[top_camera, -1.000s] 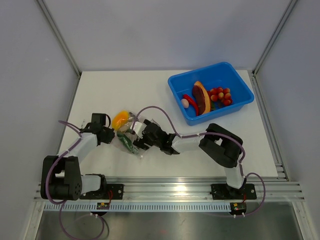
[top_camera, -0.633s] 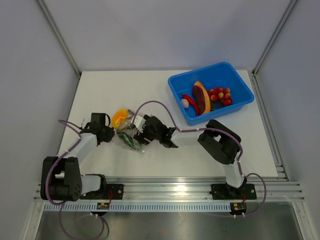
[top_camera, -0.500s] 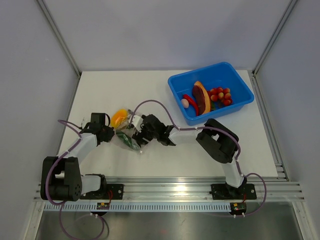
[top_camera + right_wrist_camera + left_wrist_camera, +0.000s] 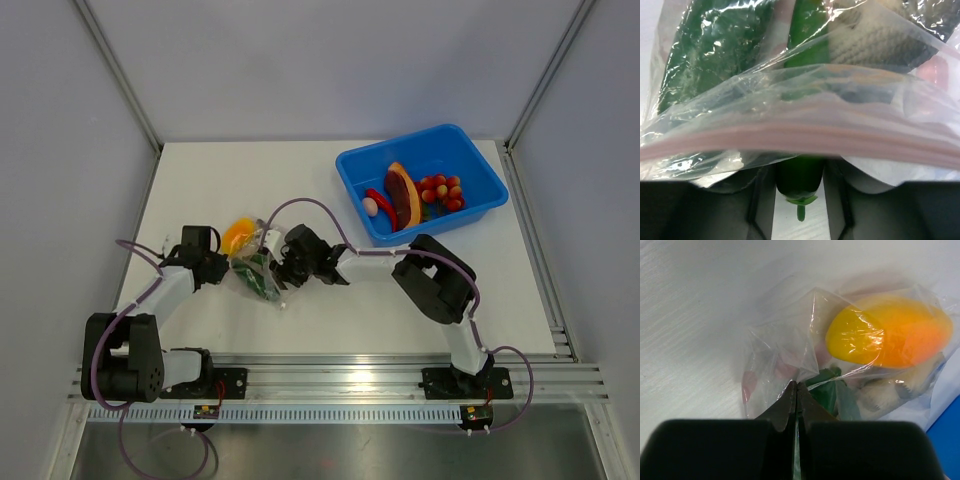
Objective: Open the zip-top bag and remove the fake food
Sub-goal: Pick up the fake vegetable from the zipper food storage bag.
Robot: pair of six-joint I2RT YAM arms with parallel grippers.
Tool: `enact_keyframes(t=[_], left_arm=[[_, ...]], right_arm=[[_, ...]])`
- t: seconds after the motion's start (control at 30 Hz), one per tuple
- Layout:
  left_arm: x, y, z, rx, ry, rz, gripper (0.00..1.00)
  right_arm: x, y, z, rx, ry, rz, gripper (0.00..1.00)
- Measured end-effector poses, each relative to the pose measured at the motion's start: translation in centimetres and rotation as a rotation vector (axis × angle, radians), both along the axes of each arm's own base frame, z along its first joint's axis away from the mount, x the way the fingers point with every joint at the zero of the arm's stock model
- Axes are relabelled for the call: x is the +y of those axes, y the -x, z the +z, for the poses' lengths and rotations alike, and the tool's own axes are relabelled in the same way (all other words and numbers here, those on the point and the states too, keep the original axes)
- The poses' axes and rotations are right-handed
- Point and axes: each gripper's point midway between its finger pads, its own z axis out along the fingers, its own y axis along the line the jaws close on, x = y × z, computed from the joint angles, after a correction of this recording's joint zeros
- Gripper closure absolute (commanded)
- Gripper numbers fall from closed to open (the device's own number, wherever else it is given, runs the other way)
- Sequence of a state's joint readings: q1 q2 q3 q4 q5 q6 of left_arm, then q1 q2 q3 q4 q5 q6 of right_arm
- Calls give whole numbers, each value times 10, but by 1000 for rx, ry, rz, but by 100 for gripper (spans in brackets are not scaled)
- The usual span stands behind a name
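Observation:
The clear zip-top bag (image 4: 256, 262) lies on the white table between both arms, with a yellow-orange fruit (image 4: 240, 238) inside at its far end. My left gripper (image 4: 230, 268) is shut on a fold of the bag's film (image 4: 785, 350), close to the yellow fruit (image 4: 890, 337). My right gripper (image 4: 279, 268) is at the bag's mouth, under the pinkish zip strip (image 4: 800, 137). Its fingers press both sides of a green chili pepper whose stem end pokes out of the bag. A grey fish (image 4: 875, 45) and more green food (image 4: 715, 55) lie deeper inside.
A blue bin (image 4: 484, 192) stands at the back right, holding red tomatoes (image 4: 440, 190), a red chili, an orange-brown wedge and a pinkish-brown egg. Grey walls close in the table on three sides.
My right gripper has slid left into the bag's mouth and narrowed its jaws round the green chili pepper. The left gripper has stayed shut on the bag.

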State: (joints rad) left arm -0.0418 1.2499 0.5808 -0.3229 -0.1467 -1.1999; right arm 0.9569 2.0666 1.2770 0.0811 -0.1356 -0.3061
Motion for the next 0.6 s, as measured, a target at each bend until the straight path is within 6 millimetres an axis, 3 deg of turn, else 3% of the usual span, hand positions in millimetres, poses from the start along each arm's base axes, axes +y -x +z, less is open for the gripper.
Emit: enact_keyframes(t=[0.17,0.3,0.6], left_arm=[[4,4,-1,12,-5,39,100],[9,8,1,-9,-11,82,100],[26,19,9,-96,-46,193,100]], right_arm=[[-3,2,1,17,0,-20,72],[-6,0,7,21,0,-54,73],[-11,1,40,55,-27,-134,75]])
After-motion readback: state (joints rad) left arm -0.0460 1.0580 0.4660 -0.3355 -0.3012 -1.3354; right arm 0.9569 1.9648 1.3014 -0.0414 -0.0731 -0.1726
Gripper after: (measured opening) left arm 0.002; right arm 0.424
